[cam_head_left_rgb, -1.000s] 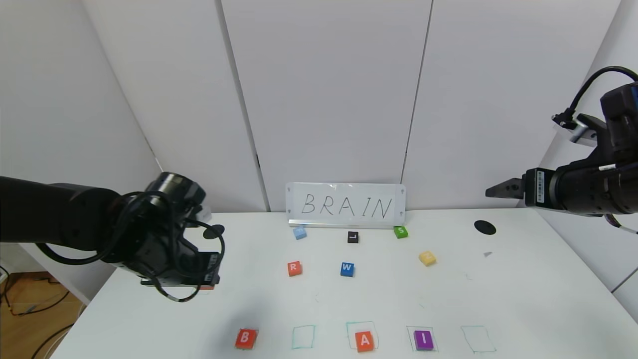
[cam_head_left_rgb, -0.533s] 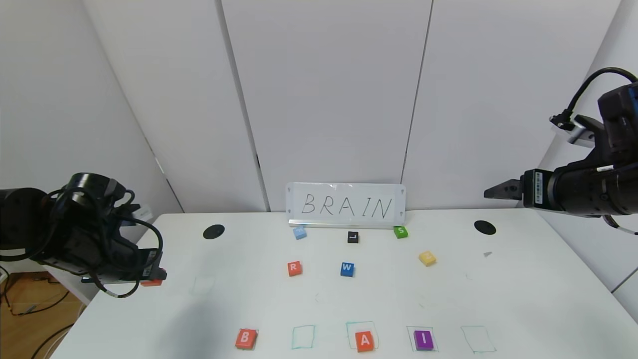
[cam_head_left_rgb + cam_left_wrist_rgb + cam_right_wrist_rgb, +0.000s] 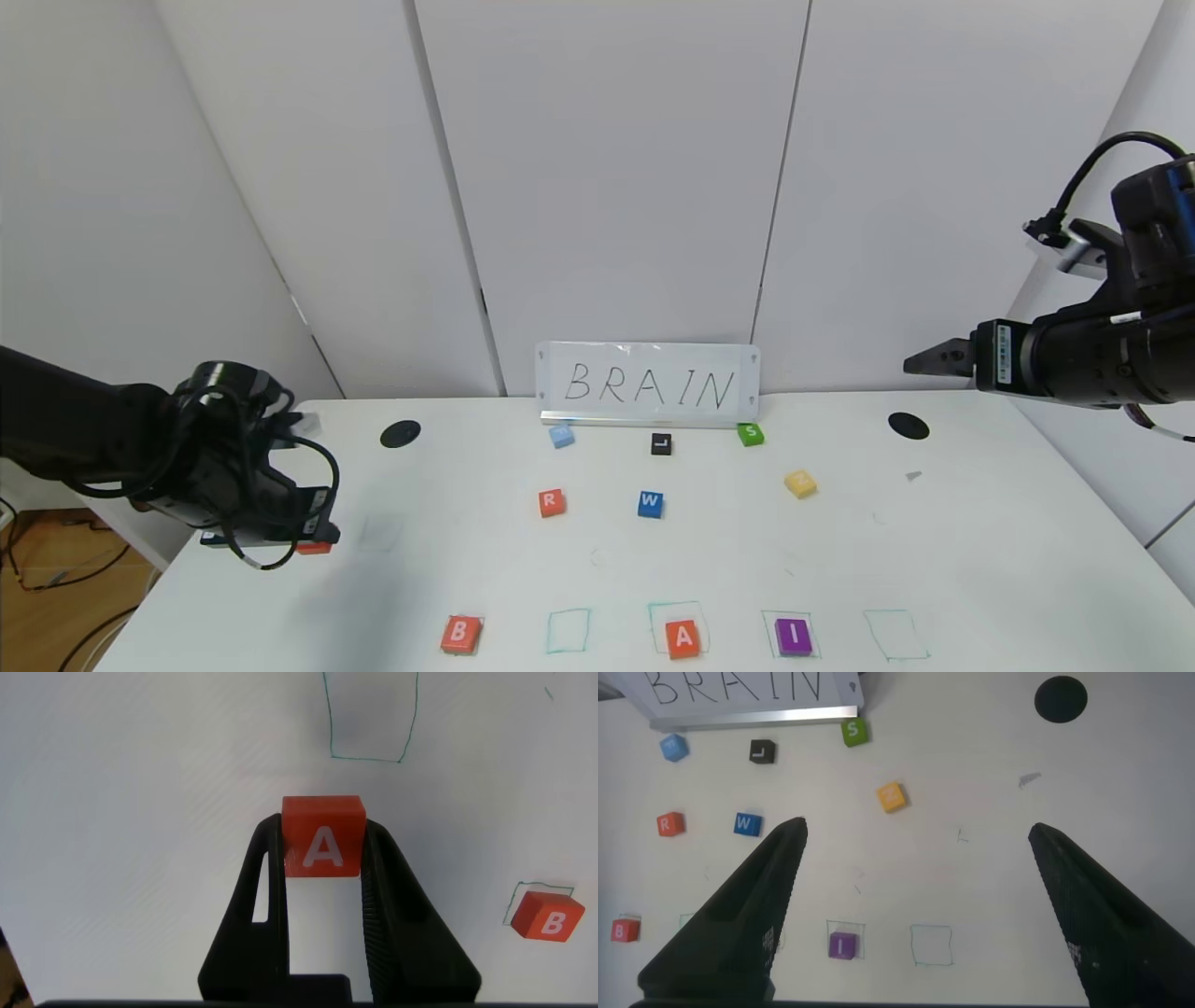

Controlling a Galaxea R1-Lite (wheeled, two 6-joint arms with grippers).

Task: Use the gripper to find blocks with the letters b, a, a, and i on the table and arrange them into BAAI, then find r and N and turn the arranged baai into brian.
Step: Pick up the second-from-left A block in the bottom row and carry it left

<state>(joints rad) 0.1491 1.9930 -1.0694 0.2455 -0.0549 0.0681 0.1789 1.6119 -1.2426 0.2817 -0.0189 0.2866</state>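
Carrying the second A block (image 3: 322, 847), the left hand (image 3: 322, 859) pinches it above the desk's (image 3: 980, 560) left edge; right hand (image 3: 915, 887) spread, parked; next: lower it there and let go.

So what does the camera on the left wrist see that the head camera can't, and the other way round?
Only the left wrist view shows the white A on the orange-red block clamped in the left gripper. Only the head view shows the BRAIN sign, the R, the yellow block and the open right gripper raised at the far right. Both show the B block and the table.
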